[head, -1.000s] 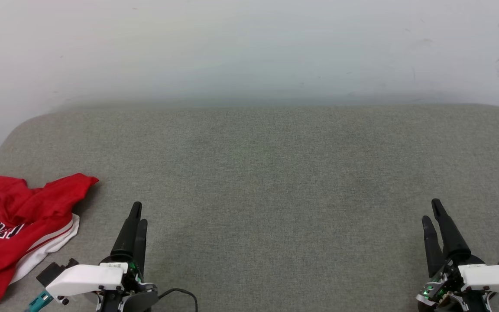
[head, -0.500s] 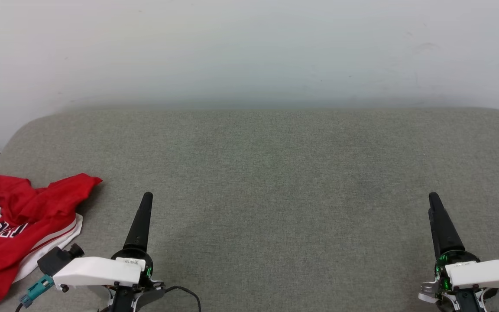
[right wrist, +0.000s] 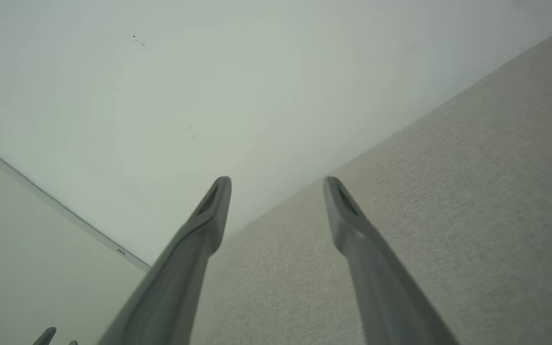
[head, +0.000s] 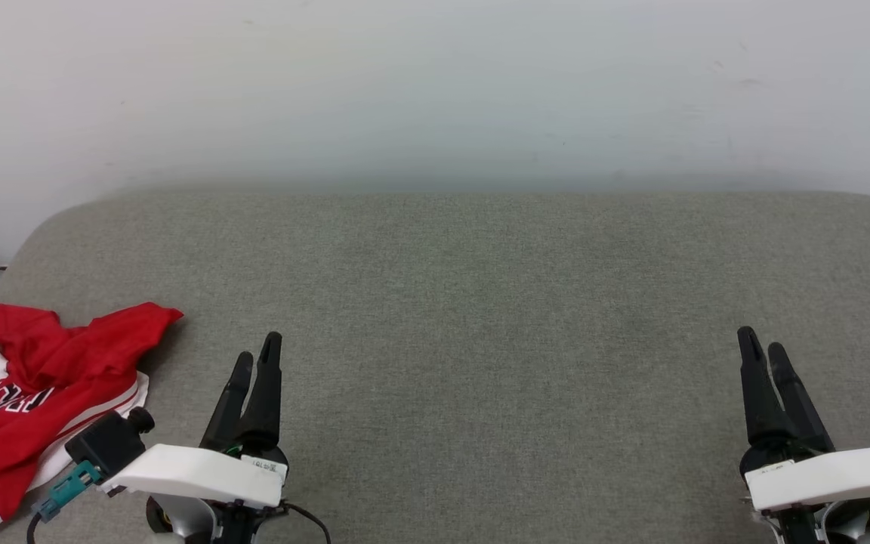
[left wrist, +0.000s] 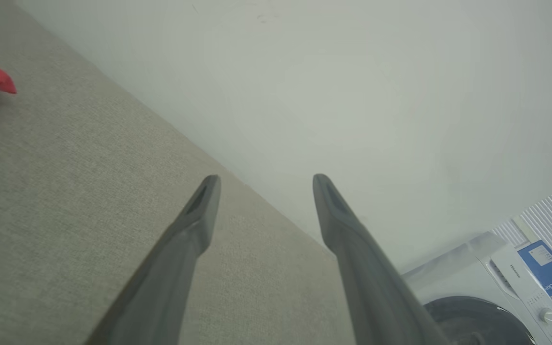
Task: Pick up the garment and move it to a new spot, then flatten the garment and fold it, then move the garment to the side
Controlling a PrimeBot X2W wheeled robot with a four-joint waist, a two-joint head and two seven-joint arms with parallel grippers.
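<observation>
Garment [head: 42, 378], a red jersey, lies as a crumpled heap at the lower left of the head view, on the grey padded surface [head: 480, 302]. Part of it runs out of the frame at the left edge. White lining, striped trim and some black letters show among the folds. In the left wrist view one red corner of it is seen at the upper left edge.

The left gripper [head: 257, 349] is at the lower left of the head view, near the heap on its right side but not touching it. Its fingers are spread apart and hold nothing. The right gripper [head: 760, 341] is at the lower right, well apart from the cloth, also spread and empty.

I judge that the first step, the picking up, is not yet begun. The next move calls for the left gripper to turn toward the left of the frame, come down on a raised fold and close on it. The bare middle of the surface seems a good new spot
</observation>
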